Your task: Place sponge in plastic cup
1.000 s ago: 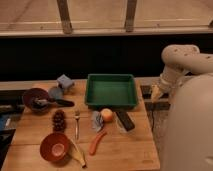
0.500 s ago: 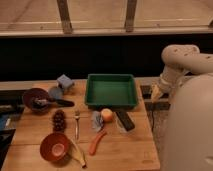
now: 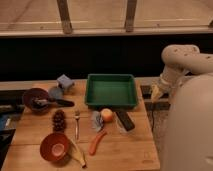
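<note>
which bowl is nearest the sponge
The maroon bowl, left of the sponge; the orange bowl sits far forward. Gripper hangs right of the tray.

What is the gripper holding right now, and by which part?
Nothing that shows: the gripper hangs by the right edge of the table, while the sponge lies far left beside the plastic cup.

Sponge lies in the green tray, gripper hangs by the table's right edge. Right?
No. The camera view shows the sponge on the table left of the green tray, beside the plastic cup. The gripper does hang by the table's right edge.
</note>
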`<state>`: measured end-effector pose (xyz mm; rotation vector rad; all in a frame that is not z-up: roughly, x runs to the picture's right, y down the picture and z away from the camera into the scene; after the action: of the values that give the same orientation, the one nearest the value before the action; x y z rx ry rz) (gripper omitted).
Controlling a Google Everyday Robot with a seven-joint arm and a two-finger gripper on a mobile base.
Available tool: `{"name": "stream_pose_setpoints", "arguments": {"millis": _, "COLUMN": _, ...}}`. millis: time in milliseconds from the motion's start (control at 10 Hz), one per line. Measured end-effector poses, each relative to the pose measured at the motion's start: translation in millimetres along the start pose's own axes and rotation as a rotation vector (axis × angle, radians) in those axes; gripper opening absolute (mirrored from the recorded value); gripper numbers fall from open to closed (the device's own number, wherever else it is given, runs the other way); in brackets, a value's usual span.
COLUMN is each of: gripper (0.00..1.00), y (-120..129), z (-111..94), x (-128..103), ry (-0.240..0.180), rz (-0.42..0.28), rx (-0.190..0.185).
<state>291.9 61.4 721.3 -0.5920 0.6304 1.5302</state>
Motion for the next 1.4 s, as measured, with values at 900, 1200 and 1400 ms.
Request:
{"name": "stream_pose_setpoints", "arguments": {"millis": 900, "gripper": 0.54, "y": -2, "z": -10, "x": -2, "ry": -0.047, "rz": 0.018, "rx": -0.026}}
{"name": "stream_pose_setpoints", "arguments": {"millis": 1200, "gripper": 0.54, "y": 9, "z": -34, "x": -11, "ry": -0.11, "rz": -0.027, "rx": -0.036}}
{"name": "stream_pose_setpoints", "arguments": {"millis": 1400, "gripper": 0.54, "y": 32, "z": -43, "x": -25, "ry": -0.15, "rz": -0.084, "rx": -0.024}}
